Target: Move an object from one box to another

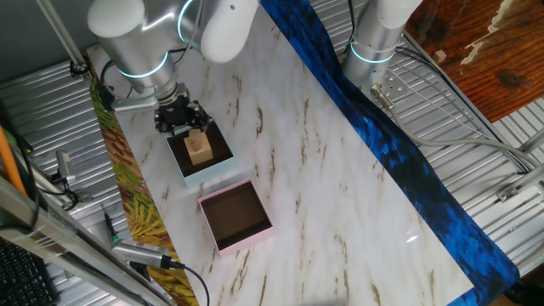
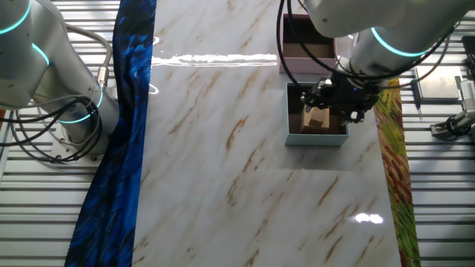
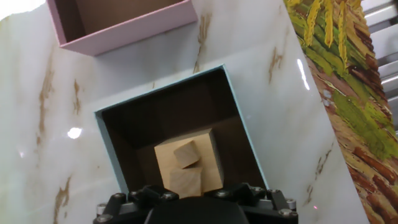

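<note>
A light-blue-walled box (image 1: 206,174) with a dark inside stands on the marble table, and a light wooden block (image 1: 199,148) sits in it. A pink-walled box (image 1: 246,242) lies just beside it with nothing inside. My gripper (image 1: 182,117) hangs over the far edge of the blue box, close above the block. In the hand view the block (image 3: 186,165) fills the lower middle of the blue box (image 3: 239,118), directly ahead of the black gripper body (image 3: 196,202). The fingertips do not show there. The other fixed view shows the gripper (image 2: 338,95) over the block (image 2: 315,119).
A blue cloth strip (image 1: 382,136) runs along one side of the table. A yellow-green patterned strip (image 1: 127,183) runs along the other. A second robot base (image 1: 378,42) stands beyond the blue strip. Cables and tools lie on the metal racks around.
</note>
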`<state>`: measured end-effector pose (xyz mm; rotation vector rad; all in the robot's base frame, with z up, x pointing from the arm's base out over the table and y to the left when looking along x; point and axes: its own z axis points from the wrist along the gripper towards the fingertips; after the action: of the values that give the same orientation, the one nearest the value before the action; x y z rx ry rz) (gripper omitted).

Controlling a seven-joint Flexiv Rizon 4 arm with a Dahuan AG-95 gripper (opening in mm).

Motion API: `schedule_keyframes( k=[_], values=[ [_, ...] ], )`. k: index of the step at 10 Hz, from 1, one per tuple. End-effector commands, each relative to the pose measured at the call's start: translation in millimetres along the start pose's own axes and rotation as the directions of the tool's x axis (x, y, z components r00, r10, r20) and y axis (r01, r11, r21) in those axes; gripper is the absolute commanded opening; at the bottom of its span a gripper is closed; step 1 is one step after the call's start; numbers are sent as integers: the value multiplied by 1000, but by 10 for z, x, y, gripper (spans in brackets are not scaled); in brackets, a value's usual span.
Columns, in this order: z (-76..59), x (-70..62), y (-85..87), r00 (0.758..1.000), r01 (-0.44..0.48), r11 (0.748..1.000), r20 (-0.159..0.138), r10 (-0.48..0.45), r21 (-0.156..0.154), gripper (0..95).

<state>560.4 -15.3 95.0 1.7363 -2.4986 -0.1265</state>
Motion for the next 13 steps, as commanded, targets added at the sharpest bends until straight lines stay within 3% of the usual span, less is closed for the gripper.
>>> schedule_keyframes(
  k=[1, 6, 8, 9, 10, 11, 12, 13],
  values=[
    [33, 13, 11, 1000, -17, 1000, 8, 17, -3, 760],
    [150, 39, 26, 999, -37, 999, 15, 37, -8, 760],
    [156, 40, 27, 999, -36, 999, 15, 36, -4, 380],
    [158, 40, 26, 999, -43, 999, 14, 43, -3, 380],
    [159, 40, 26, 999, -50, 999, 15, 50, -2, 190],
    [160, 40, 26, 999, -53, 999, 13, 53, -1, 380],
    [162, 40, 26, 998, -58, 998, 12, 58, 0, 190],
    [162, 40, 25, 998, -65, 998, 10, 65, 0, 190]
  ],
)
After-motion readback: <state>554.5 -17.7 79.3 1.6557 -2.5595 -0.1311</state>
